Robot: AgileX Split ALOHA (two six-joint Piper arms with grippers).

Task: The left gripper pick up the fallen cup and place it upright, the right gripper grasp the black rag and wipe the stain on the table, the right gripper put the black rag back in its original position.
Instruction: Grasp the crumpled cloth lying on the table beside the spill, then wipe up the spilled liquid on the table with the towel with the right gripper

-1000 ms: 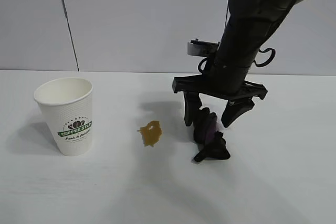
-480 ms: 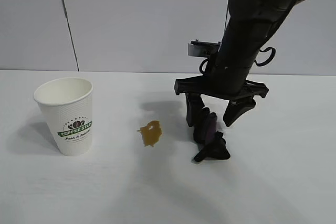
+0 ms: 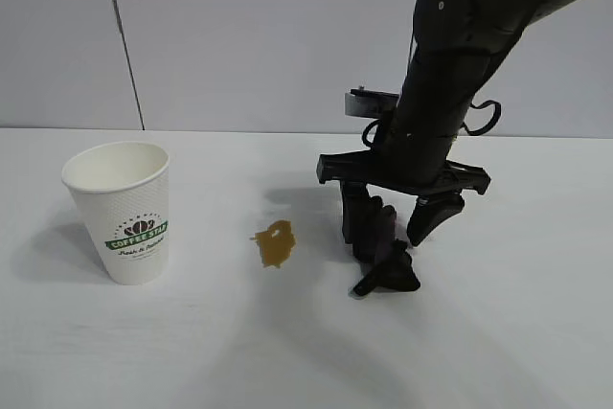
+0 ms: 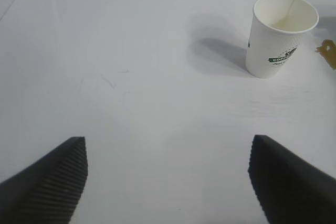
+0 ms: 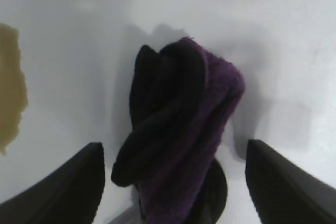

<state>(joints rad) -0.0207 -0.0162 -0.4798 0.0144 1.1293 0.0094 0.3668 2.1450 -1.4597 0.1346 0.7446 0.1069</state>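
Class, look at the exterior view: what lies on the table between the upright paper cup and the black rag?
The stain lies between the cup and black rag, on the table.

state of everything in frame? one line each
cup: upright on the table, empty, apart from both grippers
stain: unwiped, between cup and rag
black rag: bunched on the table, not lifted
right gripper: pointing down, fingers straddling the rag, gap visible on one side
left gripper: open, holding nothing
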